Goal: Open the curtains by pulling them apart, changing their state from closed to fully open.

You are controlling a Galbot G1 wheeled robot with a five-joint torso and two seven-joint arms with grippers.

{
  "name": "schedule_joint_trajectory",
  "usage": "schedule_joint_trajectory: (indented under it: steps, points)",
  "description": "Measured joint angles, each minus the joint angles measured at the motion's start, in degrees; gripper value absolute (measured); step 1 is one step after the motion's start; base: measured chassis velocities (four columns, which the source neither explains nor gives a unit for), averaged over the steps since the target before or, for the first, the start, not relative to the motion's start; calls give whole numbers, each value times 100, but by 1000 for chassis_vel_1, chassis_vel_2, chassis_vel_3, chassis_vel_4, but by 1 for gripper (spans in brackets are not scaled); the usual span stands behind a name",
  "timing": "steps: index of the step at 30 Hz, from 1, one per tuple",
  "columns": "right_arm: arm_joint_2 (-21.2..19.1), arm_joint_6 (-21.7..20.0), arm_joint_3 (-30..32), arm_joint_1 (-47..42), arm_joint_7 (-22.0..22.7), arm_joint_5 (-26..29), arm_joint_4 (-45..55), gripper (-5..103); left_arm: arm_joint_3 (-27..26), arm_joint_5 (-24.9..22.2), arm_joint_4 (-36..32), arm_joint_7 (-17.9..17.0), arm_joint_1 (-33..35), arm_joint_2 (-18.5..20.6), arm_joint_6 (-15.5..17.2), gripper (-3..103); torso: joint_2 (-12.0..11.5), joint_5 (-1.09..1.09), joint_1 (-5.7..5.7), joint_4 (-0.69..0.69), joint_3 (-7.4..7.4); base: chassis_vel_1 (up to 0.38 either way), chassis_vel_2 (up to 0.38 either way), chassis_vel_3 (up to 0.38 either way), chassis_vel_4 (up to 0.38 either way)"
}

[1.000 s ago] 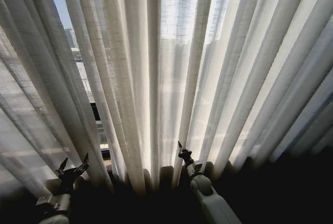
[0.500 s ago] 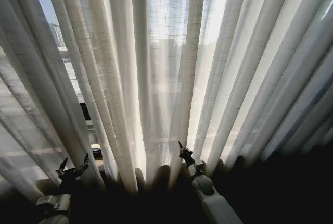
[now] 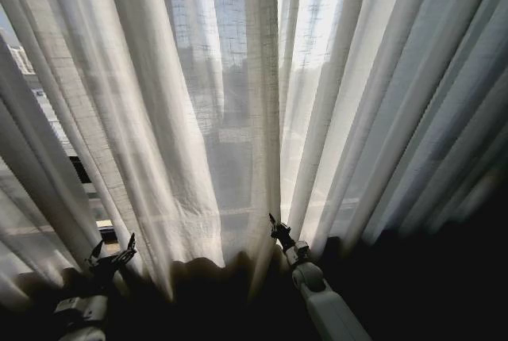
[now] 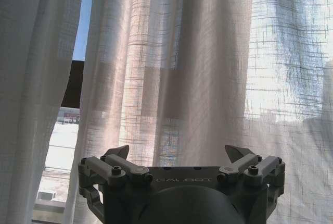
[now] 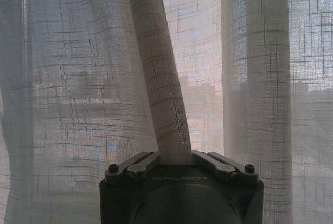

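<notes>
My right hand (image 3: 272,222) is clamped on a pleat of the curtains (image 3: 230,119), with fabric on both sides. My left hand (image 3: 111,254) hangs spread wide, fabric just ahead of it.

sheer white pleated curtains (image 3: 230,119) hang mostly closed.
</notes>
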Motion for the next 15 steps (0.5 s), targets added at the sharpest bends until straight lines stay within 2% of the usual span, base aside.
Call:
schedule_joint_trajectory:
  steps: [15]
  points:
    - [3, 39, 39, 14, -114, 60, -101, 0, 0, 0, 0, 0, 0, 0, 0, 100, 1, -3, -1, 1, -1, -349, -365, 352, 353]
